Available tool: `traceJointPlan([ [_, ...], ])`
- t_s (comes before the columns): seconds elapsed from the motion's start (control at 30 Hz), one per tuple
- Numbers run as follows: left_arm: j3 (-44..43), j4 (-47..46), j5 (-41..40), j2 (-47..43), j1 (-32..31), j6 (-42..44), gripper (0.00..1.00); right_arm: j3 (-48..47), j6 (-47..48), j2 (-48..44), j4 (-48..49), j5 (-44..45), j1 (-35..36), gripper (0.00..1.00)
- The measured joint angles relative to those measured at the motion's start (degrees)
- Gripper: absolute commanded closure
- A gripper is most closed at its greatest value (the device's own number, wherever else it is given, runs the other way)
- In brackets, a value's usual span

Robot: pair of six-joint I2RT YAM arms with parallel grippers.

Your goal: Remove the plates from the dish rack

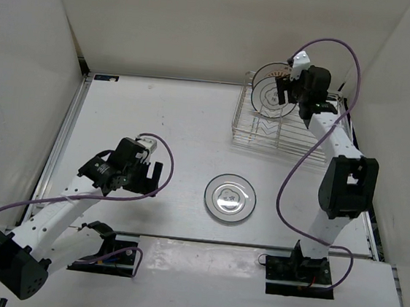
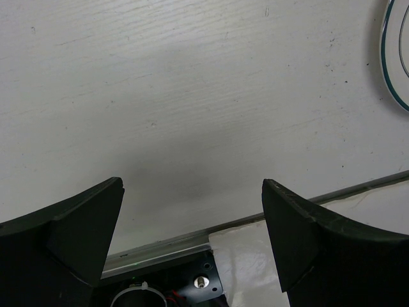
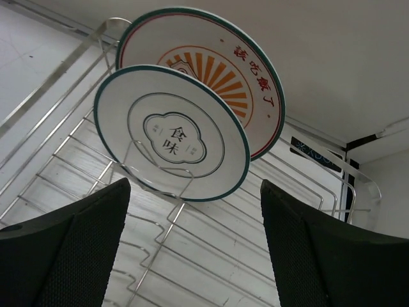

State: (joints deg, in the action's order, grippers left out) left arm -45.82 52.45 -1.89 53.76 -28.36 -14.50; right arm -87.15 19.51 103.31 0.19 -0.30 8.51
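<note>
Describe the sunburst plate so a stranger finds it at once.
Look to the wire dish rack at the table's far right corner, where two plates stand upright. It is the rear plate, half hidden by the front plate; only it has orange rays and red characters, not a dark cloud emblem.

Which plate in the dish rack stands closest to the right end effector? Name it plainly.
The plate with the dark cloud emblem, standing in front. The sunburst plate stands behind it, partly covered, and shows orange rays and red characters.
</note>
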Motion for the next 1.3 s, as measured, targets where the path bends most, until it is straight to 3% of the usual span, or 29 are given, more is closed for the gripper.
traceJointPlan([
  [0.5, -0.09, 0.74, 0.00, -1.25, 0.00, -0.39, 0.00, -5.40, -4.39, 11.80, 2.75, -22.51, -12.35, 0.23],
  [0.7, -0.20, 1.14, 0.00, -0.94, 0.00, -0.39, 0.00, -9.33, -9.03, 14.71, 7.43, -28.65, -13.46, 0.28],
  [1.03, -0.79, 1.53, 0.00, -0.42, 0.00, -0.55, 0.00, -9.81, -11.58, 19.69, 9.53, -33.14, -13.70, 0.28],
  [1.2, -0.81, 1.55, -0.02, 0.33, 0.00, -0.55, 0.00, -9.84, -12.31, 21.81, 10.78, -33.83, -14.01, 0.38],
  [1.3, -0.81, 1.57, -0.04, 1.03, 0.00, -0.57, 0.00, -9.94, -13.35, 22.62, 12.31, -34.60, -14.34, 0.49],
])
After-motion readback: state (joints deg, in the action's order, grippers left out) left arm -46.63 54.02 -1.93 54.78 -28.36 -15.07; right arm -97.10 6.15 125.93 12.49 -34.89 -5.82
